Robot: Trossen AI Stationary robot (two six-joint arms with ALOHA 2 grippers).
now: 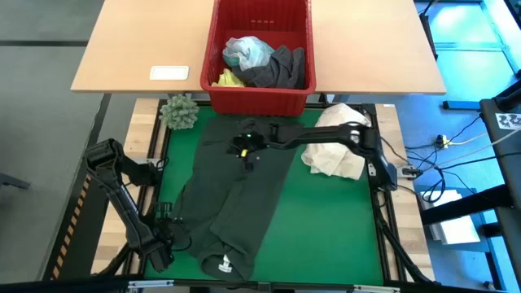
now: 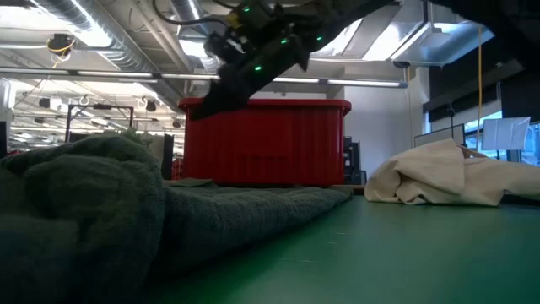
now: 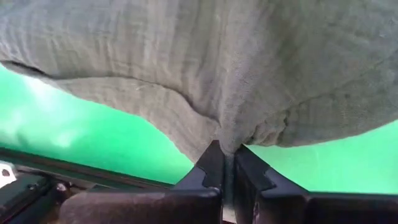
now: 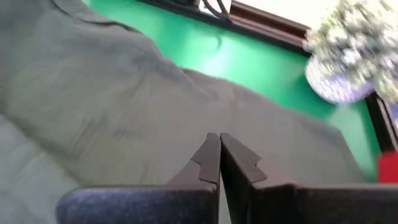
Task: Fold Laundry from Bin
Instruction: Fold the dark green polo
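the green worktop (image 1: 326, 220) carries one dark green-black garment (image 1: 232, 203), spread flat. its long axis goes from the far edge near the red bin (image 1: 259, 96) down to the near edge, leaning a little toward the left arm's side. a crumpled cream cloth lies on the worktop's right side; the rest of the laundry, grey (image 1: 277, 69), light turquoise-blue (image 1: 248, 50) and yellow (image 1: 225, 80), lies in the bin, which stands beyond the far edge.

the left end effector (image 3: 227, 163) is at the near left corner of the dark garment. its fingers are closed and they pinch a fold of the cloth edge, which hangs over them. the right end effector (image 4: 219, 155) hovers above the far part of the garment, near the bin; its fingers are shut with nothing between them, and the cloth lies under it.

so each arm is at one end of the long axis. the left arm is nearer to the near hem, the right arm nearer to the far part. the fold probably goes along this axis.
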